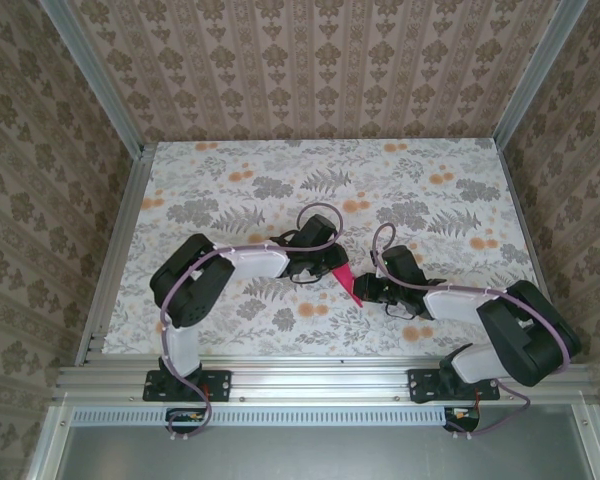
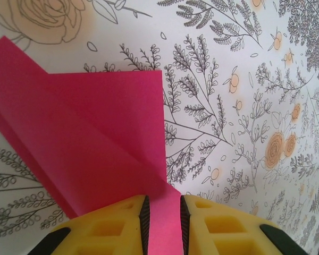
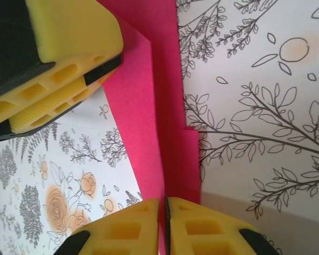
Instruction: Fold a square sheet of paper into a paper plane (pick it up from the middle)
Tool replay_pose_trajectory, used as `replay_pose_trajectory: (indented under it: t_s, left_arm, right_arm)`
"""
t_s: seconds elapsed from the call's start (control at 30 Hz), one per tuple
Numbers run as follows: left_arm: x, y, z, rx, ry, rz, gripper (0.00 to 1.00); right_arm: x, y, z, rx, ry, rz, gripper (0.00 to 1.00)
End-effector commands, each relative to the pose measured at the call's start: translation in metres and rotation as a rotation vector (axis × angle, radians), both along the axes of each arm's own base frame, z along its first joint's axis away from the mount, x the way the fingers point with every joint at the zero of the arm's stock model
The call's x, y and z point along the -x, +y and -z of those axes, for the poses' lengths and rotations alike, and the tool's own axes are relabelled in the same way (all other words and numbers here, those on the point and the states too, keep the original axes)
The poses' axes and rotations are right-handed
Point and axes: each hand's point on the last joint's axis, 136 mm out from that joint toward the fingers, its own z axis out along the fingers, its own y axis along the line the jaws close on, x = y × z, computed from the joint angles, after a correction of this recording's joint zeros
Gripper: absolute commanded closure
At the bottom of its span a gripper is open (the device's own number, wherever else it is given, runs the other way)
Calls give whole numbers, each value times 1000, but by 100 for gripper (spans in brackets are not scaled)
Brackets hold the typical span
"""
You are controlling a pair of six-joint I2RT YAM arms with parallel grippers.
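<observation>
Pinch at one end now. Left gripper (image 2: 164, 204): jaws narrowly parted, over magenta paper (image 2: 95, 122), folded flaps fanning ahead and leftward of the tips. Right gripper (image 3: 162, 204): all but closed on a thin edge, long axis running straight ahead toward the other pincer. Equally near, both touching. Next crease probably hinging on that line. No brand, label or writing readable; floral table (image 1: 230, 170) beneath.

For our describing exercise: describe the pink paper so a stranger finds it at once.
On the flowery table, find where the left gripper and right gripper meet. The pink paper sits between them, partly folded, the only plain, solid-coloured thing there.
</observation>
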Motion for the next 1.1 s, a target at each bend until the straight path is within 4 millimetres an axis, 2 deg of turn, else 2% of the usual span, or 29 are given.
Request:
replay_pose_trajectory:
  t_s: [0.0, 0.27, 0.5, 0.67, 0.83, 1.07]
  left_arm:
    - [-4, -5, 0, 0, -6, 24, 75]
    - [-4, -6, -6, 7, -18, 37, 74]
    - [-1, -4, -32, 27, -70, 63, 67]
    - [6, 5, -39, 30, -92, 63, 63]
    - [15, 5, -37, 26, -92, 78, 63]
    - [21, -14, -23, 26, -70, 118, 64]
  right_arm:
    - [1, -5, 9, 35, 34, 12, 90]
    - [2, -11, 15, 70, 58, 31, 95]
    - [-1, -7, 12, 30, 75, 44, 98]
    - [-4, -3, 10, -21, 93, 59, 99]
    - [-5, 0, 11, -66, 110, 76, 100]
    - [-5, -1, 13, -83, 122, 97, 100]
